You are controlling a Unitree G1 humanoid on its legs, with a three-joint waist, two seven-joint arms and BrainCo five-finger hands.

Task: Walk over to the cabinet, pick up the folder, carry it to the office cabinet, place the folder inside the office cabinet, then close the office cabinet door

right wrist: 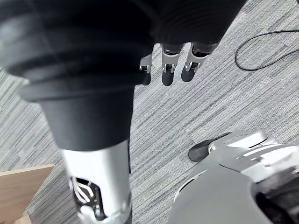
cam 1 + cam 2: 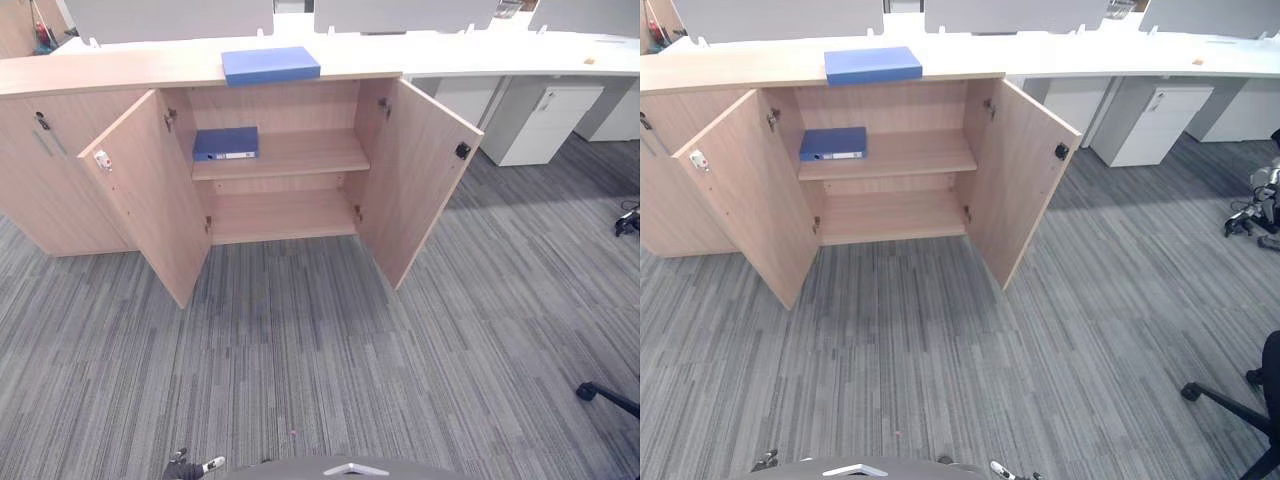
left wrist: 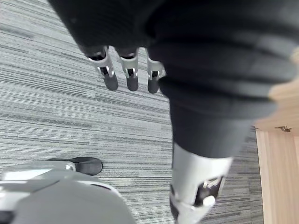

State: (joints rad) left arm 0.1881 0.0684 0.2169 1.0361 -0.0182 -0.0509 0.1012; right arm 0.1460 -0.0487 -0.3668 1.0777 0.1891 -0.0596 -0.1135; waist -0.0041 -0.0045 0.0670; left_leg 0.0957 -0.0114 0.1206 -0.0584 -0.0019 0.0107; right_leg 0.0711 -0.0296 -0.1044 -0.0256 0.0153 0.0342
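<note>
In the eye views a blue folder lies flat at the front edge of the cabinet top, above the open doors, and a blue binder lies at the left end of the upper shelf. The left wrist view shows the left hand over carpet, fingers straight and holding nothing. The right wrist view shows the right hand likewise.

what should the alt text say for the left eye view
A light wooden cabinet stands with both doors swung open. A blue folder lies flat on its top and a second blue folder sits at the left of its upper shelf. Grey striped carpet spreads in front.
</note>
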